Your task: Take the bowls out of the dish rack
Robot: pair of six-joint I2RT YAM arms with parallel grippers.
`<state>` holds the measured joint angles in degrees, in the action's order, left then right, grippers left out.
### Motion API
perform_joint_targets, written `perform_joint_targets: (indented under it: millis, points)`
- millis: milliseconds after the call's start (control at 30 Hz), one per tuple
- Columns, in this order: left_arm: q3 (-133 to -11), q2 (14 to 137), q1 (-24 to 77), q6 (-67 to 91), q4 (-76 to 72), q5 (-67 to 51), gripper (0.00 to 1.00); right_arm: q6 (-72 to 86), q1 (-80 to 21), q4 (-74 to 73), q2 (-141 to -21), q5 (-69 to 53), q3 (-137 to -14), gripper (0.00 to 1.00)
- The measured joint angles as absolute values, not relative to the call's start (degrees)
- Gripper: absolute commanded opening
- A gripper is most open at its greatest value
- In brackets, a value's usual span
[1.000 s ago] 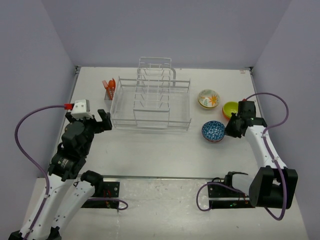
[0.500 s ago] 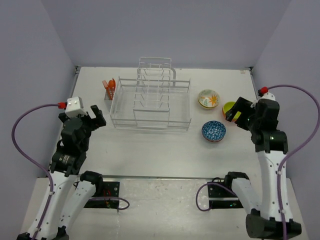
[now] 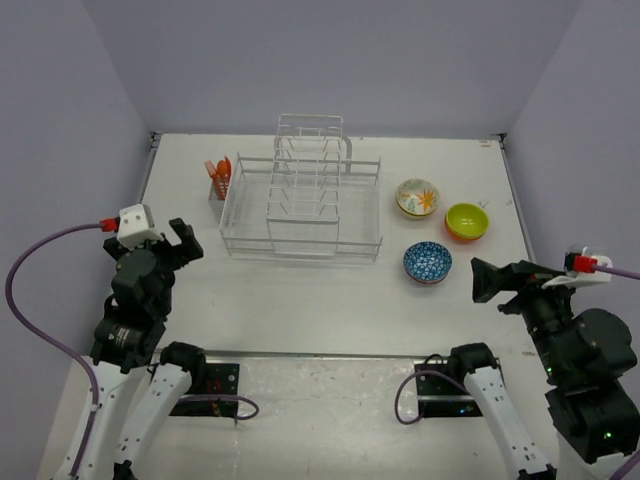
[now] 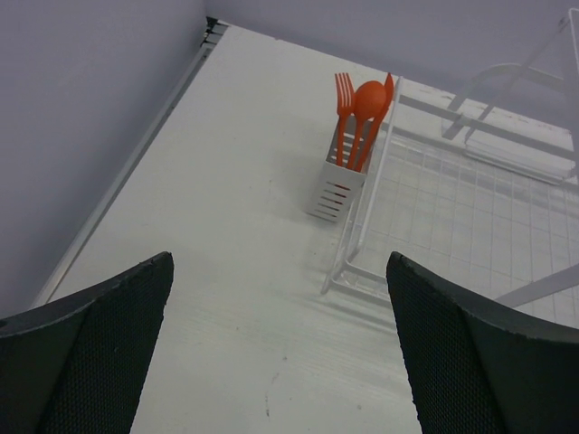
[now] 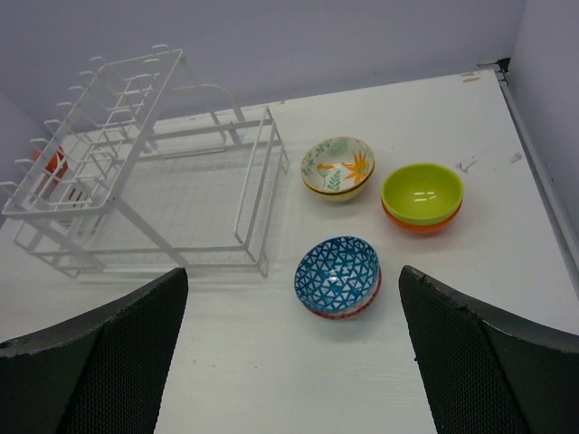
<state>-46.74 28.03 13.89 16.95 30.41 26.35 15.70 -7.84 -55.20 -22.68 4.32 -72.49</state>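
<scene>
Ahead of wide right jaws, blue bowl (image 5: 336,276)

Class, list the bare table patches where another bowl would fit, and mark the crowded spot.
Free: the near strip between the dish rack and the arm bases; the far strip behind it. Crowded: right of the rack, where the floral bowl, yellow-green bowl and blue bowl cluster.

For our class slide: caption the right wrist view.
Rack left; floral bowl, green bowl, blue bowl right; end effector open.
</scene>
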Motion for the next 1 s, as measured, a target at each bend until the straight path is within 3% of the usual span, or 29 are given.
perform_joint_targets:
  millis: [200, 1000]
  points:
    - [-40.95, 22.96, 14.02, 16.95, 31.33, 29.91, 1.00, 14.39, -12.47, -55.79, -17.32, 7.86, -67.70, 0.99]
    - [-38.96, 21.96, 14.02, 17.39, 30.55, 30.68, 1.00, 14.04, -12.84, -51.70, -14.70, 12.62, -60.69, 0.99]
